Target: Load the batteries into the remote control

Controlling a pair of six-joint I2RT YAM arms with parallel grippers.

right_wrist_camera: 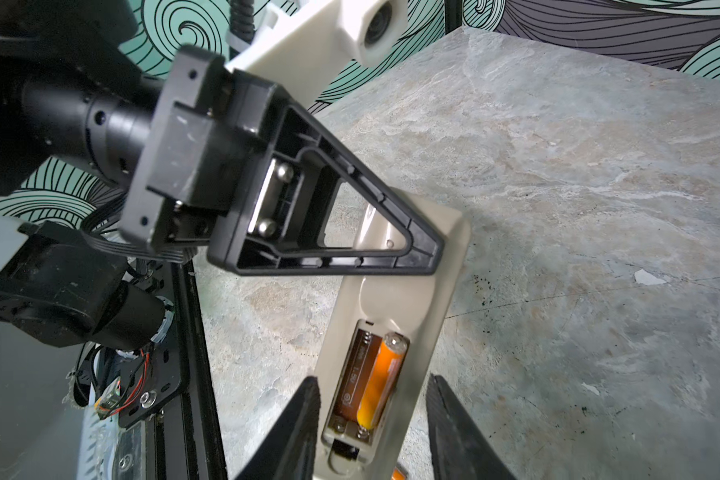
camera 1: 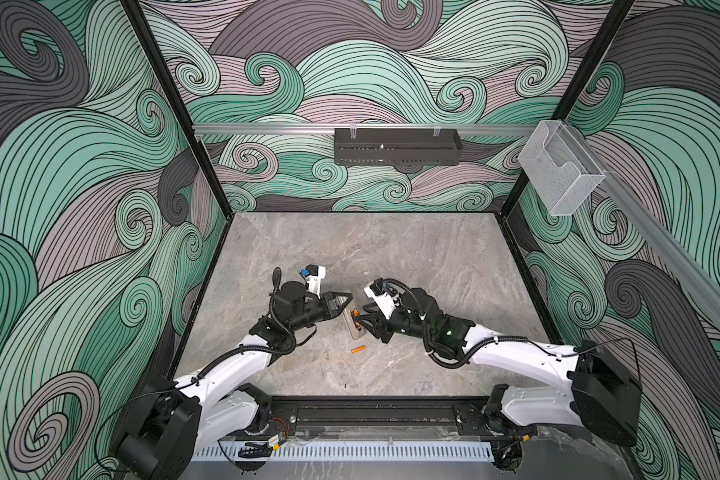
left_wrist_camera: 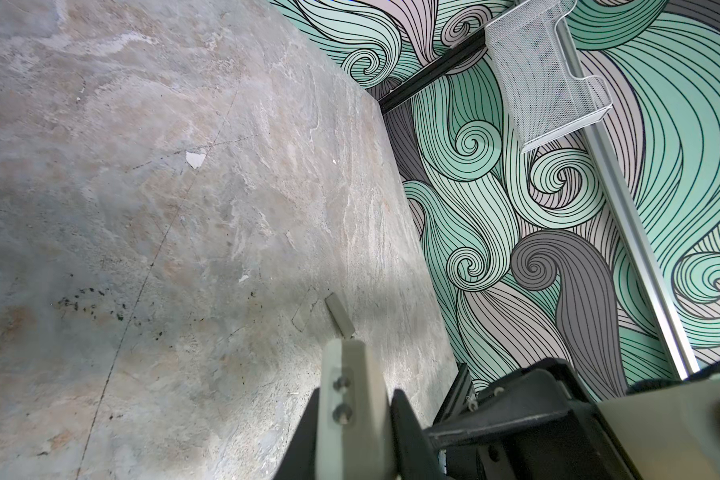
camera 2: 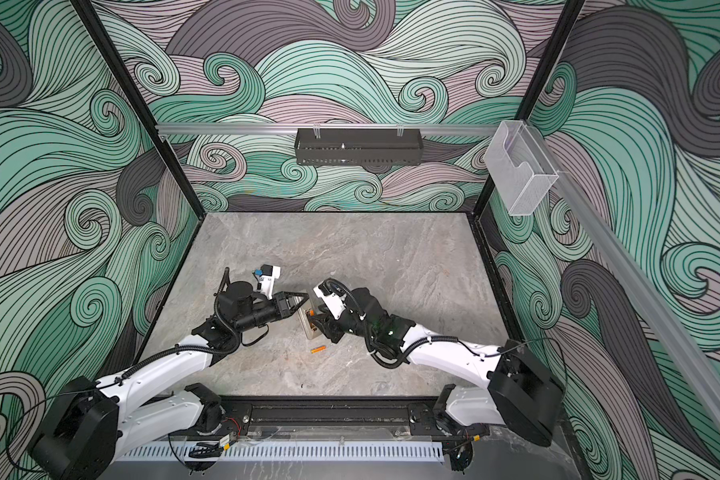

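Observation:
The remote control [right_wrist_camera: 412, 299] is held back-up above the middle of the table, its battery bay uncovered. One orange battery [right_wrist_camera: 381, 382] sits in one slot of the bay; the slot beside it is bare. My left gripper [right_wrist_camera: 425, 253] is shut on the remote's far end [left_wrist_camera: 358, 395]. My right gripper [right_wrist_camera: 373, 380] is open, its fingers on either side of the bay end, with a gap showing on one side. Both top views show the remote [camera 1: 352, 324] [camera 2: 308, 326] between the left gripper [camera 1: 347, 305] and the right gripper [camera 1: 364, 322]. A second battery [camera 1: 358, 349] [camera 2: 318, 349] lies loose on the table nearer the front.
A small pale flat piece [left_wrist_camera: 340, 313] lies on the table just beyond the remote's end. A black tray [camera 1: 395, 145] hangs on the back rail and a clear holder [camera 1: 558, 166] on the right rail. The grey stone table [camera 1: 433, 249] stretches back behind both arms.

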